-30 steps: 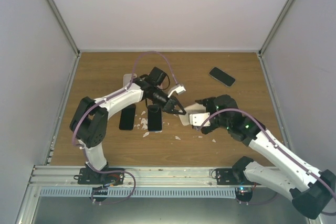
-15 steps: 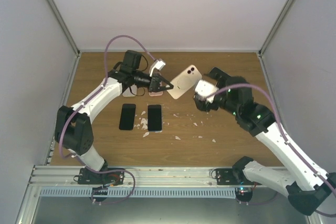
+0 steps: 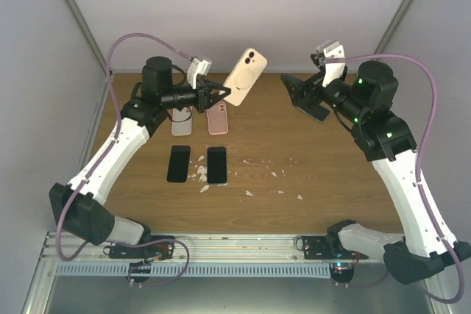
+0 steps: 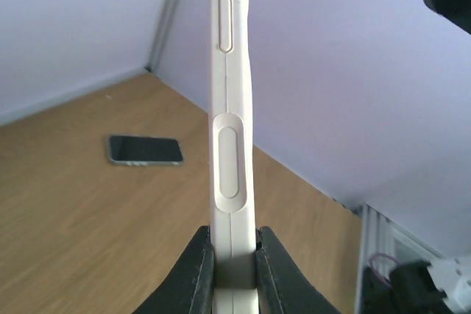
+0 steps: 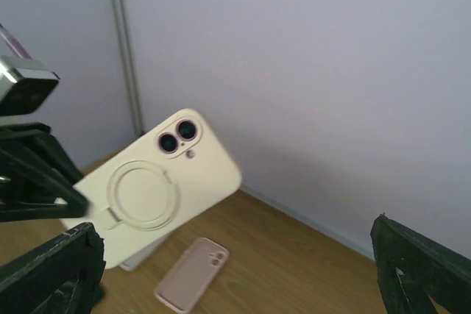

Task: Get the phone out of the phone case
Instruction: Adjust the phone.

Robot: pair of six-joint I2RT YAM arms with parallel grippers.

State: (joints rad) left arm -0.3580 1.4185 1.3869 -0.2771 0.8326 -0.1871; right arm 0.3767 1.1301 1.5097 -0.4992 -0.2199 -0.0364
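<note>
Above the table [image 3: 331, 174], far side: left gripper [image 3: 218, 95] clamped on lower end of cream phone case [image 3: 245, 77], held aloft, tilted. Right gripper [image 3: 300, 97] raised, jaws wide apart, empty, well apart from case.

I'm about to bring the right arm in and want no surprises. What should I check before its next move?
1. Left gripper shut on the cased phone: ok.
2. Cased phone lifted off the table: ok.
3. Right gripper open: ok.
4. Right gripper apart from the cased phone: ok.
5. Screen side unobstructed: cannot tell, it faces away in every view.
</note>
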